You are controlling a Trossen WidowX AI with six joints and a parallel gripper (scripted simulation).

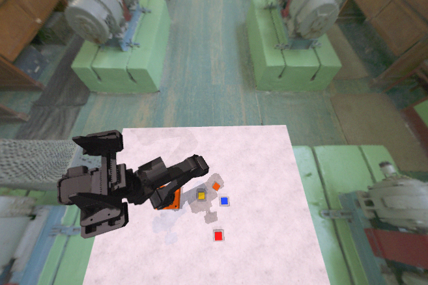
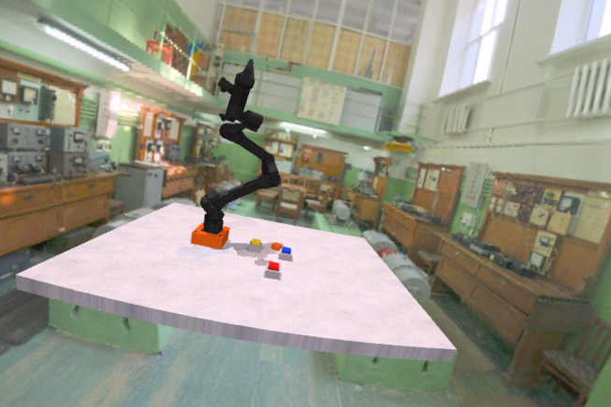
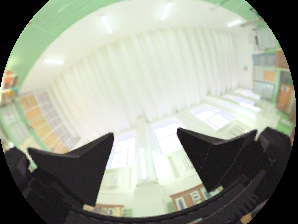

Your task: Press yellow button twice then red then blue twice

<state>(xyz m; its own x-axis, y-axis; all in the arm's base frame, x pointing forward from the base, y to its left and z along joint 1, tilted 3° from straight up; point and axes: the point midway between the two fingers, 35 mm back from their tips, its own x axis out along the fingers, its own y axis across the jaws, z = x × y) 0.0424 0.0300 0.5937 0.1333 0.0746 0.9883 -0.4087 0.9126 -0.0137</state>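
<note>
From my station I see the gripper [image 2: 246,72] raised high above the table [image 2: 123,278], fingers spread wide on nothing and pointing up at the ceiling, so the air over the whole button cluster is free for a descent. The tight spot is the orange block [image 1: 215,185], which sits just beside the yellow button [image 1: 200,195] and near the blue button [image 1: 224,200], leaving only narrow gaps between them. The red button [image 1: 218,235] stands well apart from the others with bare table around it, and the arm's orange base [image 2: 209,236] bounds the cluster on one side.
</note>
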